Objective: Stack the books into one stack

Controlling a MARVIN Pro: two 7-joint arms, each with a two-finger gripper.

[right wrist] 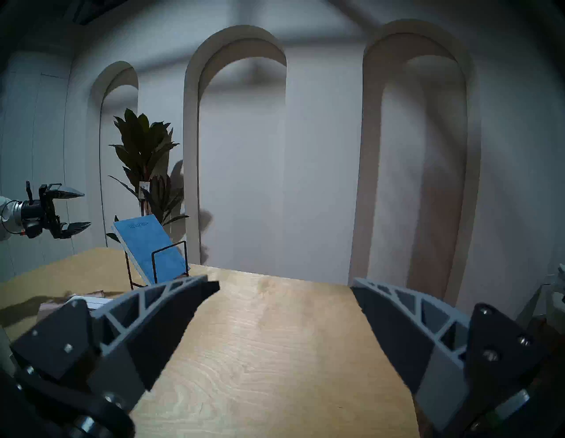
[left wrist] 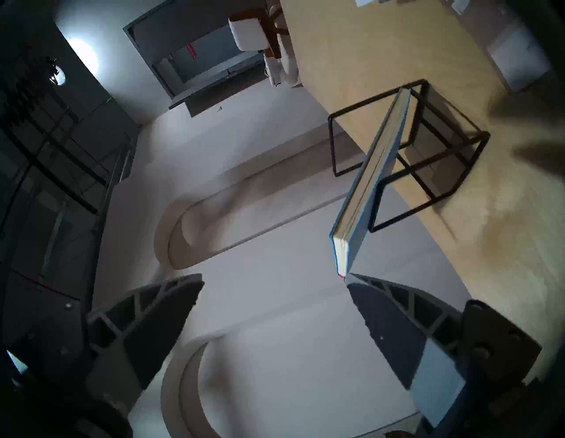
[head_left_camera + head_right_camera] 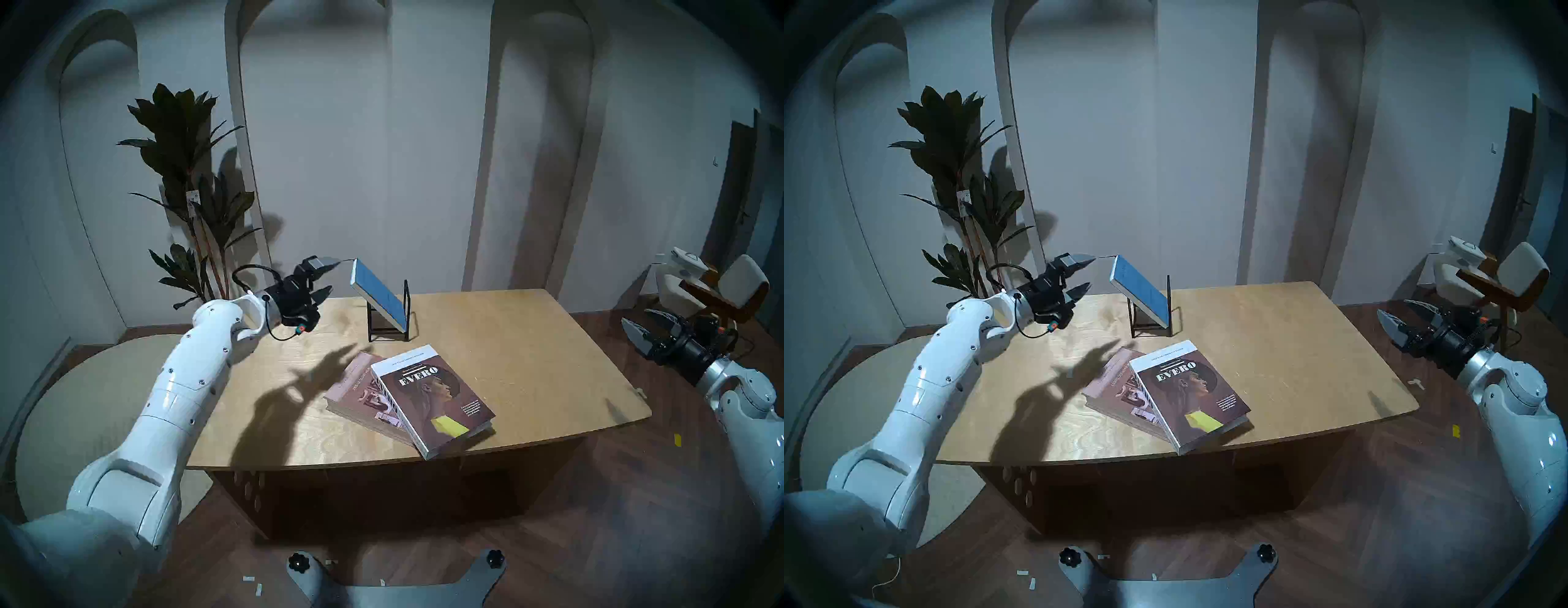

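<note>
The thin blue book (image 3: 377, 297) leans tilted in the black wire rack (image 3: 406, 297) at the back of the table; it also shows in the left wrist view (image 2: 367, 189) and the right wrist view (image 1: 149, 247). My left gripper (image 3: 335, 277) is open and empty just left of the book's raised end. One fingertip (image 2: 351, 280) is right at the book's corner; I cannot tell if they touch. The brown "EVERO" book (image 3: 437, 395) lies askew on the mauve-brown book (image 3: 354, 390) near the front edge. My right gripper (image 3: 634, 316) is open and empty, off the table's right end.
The wooden table (image 3: 509, 339) has bare surface to the right of the books and in front of the rack. A tall potted plant (image 3: 191, 170) stands behind my left arm. A chair (image 3: 721, 288) stands behind my right gripper.
</note>
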